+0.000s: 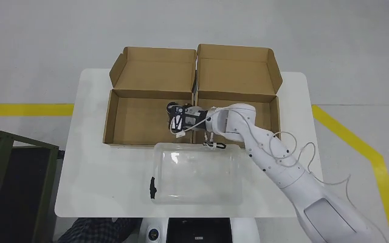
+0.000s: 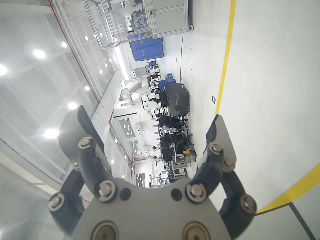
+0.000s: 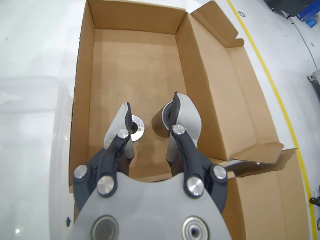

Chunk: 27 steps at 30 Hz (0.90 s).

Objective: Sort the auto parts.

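The right hand (image 3: 152,106) hangs partly open and empty above the open brown cardboard box (image 3: 135,58). Directly below its fingers, on the box floor, a silver flanged metal bushing (image 3: 137,126) and a dark metal-capped cylinder (image 3: 160,124) lie side by side, the bushing's bore facing up at the hand.

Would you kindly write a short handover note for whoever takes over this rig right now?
Left tool: open, holding nothing, pointed away from the table.
Right tool: open, holding nothing, above the left cardboard box, at its end next to the second box.
Things: a silver ring and a short metal cylinder lie on the left box's floor, under the right tool. A small black piece sits at the left edge of the clear tub.
Done: two parts are boxed.
Left: at least the black piece; what the second box holds cannot be told.
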Available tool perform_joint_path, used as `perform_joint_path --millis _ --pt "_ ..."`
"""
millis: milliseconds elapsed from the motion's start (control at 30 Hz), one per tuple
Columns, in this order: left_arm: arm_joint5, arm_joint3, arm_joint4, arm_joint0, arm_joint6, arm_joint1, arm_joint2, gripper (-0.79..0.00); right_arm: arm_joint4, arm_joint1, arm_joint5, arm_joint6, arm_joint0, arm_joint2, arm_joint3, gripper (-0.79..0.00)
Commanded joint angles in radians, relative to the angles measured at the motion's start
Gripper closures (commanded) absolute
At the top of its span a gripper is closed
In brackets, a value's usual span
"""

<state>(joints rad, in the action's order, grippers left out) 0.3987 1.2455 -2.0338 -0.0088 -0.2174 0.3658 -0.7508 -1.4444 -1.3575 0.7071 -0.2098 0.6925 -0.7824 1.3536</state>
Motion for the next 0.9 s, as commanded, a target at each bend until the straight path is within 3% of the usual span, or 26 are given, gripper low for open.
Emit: perform_joint_path --millis 0,433,667,867 --pt "0.0 0.0 0.0 0.0 0.0 0.0 0.0 -0.785 -0.005 0.006 -0.006 0.005 0.011 -0.023 0.032 -0.317" --pt "0.0 0.0 0.0 0.0 0.0 0.0 0.0 -0.785 -0.061 0.073 -0.05 0.012 0.232 -0.241 0.336 -0.391" --pt "0.0 0.0 0.0 0.0 0.0 0.0 0.0 -0.785 -0.13 0.109 -0.109 0.022 0.421 -0.378 0.516 -0.757" --pt "0.0 0.0 0.0 0.0 0.0 0.0 0.0 -0.785 -0.18 0.131 -0.198 0.012 0.595 -0.499 0.639 -0.785"
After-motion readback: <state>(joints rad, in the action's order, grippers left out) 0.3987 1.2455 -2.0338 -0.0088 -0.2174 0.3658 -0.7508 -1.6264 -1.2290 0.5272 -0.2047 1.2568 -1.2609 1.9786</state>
